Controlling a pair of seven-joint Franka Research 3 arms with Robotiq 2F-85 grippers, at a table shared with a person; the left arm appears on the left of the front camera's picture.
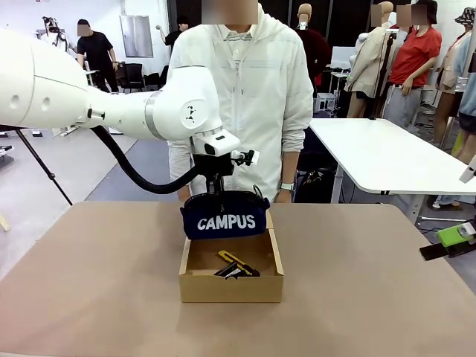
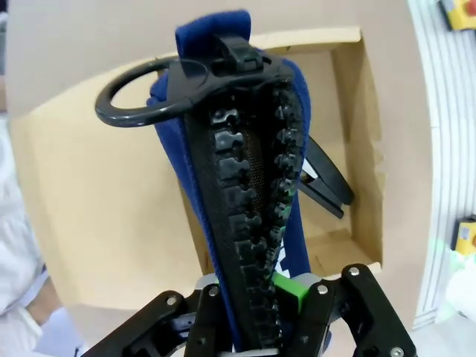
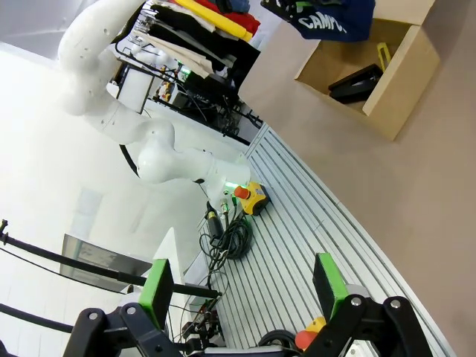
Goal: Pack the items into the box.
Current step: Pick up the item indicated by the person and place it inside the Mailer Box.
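My left gripper (image 1: 217,192) is fully closed on the zipper edge of the navy pencil pouch (image 1: 225,219), gripping it from above. The pouch hangs with its long side level, over the rear part of the box (image 1: 230,287), with the "CAMPUS" lettering facing the front camera. I cannot tell whether its lower edge touches the box. The box sits open at the middle of the table (image 1: 372,297). On the box floor lie the black stapler (image 1: 239,272) and the yellow-and-black utility knife (image 1: 231,258), just beside each other. My right gripper (image 3: 244,288) has its jaws spread wide and holds nothing; it is well apart from the box, toward my right. A person (image 1: 253,89) stands at the far side.
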